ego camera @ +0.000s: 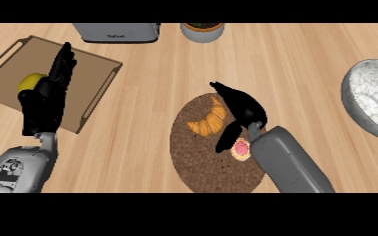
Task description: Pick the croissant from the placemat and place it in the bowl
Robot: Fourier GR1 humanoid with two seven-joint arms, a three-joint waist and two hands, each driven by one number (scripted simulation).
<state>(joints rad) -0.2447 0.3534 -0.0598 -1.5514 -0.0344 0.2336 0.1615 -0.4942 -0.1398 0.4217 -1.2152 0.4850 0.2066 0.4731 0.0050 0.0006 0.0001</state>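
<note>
My right robot hand (244, 111), open beside the croissant (209, 121).
Fingers (221, 88) spread to bracket it before closing; bowl (360, 97) at 2 o'clock from placemat (207, 170).

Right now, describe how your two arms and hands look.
Both hands, the left hand and the right hand, are black with slim, tapering fingers. The right forearm is a smooth, rounded grey casing. The left forearm is grey too, with paler patches and a narrow wrist. No cables show, but dark markings do on the left forearm.
</note>
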